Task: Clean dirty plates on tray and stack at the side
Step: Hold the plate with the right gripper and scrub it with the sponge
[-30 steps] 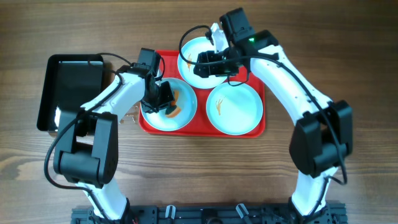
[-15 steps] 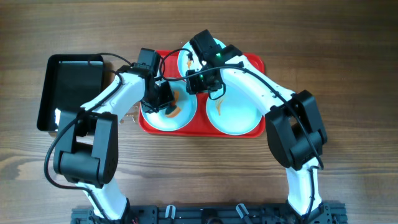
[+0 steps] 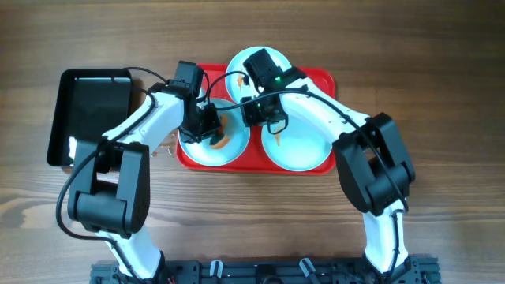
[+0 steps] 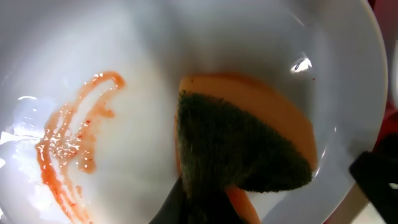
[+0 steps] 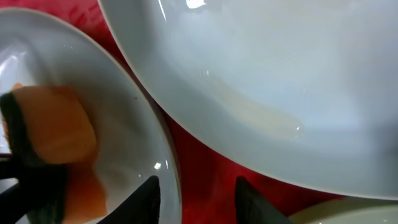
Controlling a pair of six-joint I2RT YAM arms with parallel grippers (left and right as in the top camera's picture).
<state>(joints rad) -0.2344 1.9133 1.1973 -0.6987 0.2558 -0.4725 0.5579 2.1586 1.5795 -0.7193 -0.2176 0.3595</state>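
On tray point(image 3: 325, 79), front-left plate point(image 3: 196, 150) — left gripper point(image 3: 207, 126) clamped on sponge point(image 4: 249, 155), beside an orange smear point(image 4: 65, 146). Right gripper point(image 5: 196, 196) part open, empty, just past that plate's rim. Other plates — back point(image 3: 236, 65), front-right point(image 3: 306, 146).

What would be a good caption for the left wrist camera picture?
Sponge with a green scrubbing face resting in a pale plate beside an orange sauce smear.
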